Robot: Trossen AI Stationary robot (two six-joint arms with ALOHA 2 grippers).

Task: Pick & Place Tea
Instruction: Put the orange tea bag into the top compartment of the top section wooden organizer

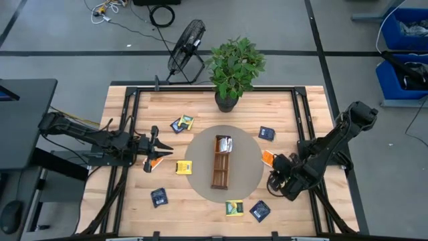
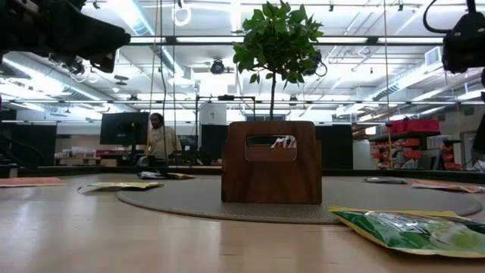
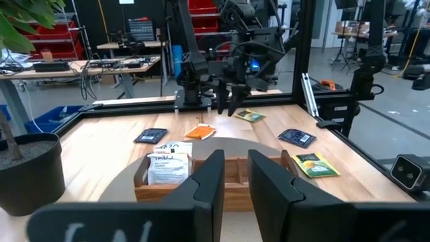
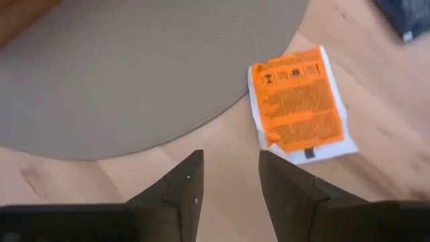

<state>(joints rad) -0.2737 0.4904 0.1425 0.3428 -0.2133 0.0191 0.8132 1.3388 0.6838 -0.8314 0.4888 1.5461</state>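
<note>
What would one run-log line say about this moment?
left hand: open, empty, above table's left side | right hand: open, empty, over bare wood beside orange sachet | wooden tray: two sachets inside

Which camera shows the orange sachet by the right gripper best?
The right wrist view: the flat orange tea sachet lies just beyond the open right gripper, print legible. The high view shows it small; the left wrist view distant; the low view edge-on, uncertain.
</note>
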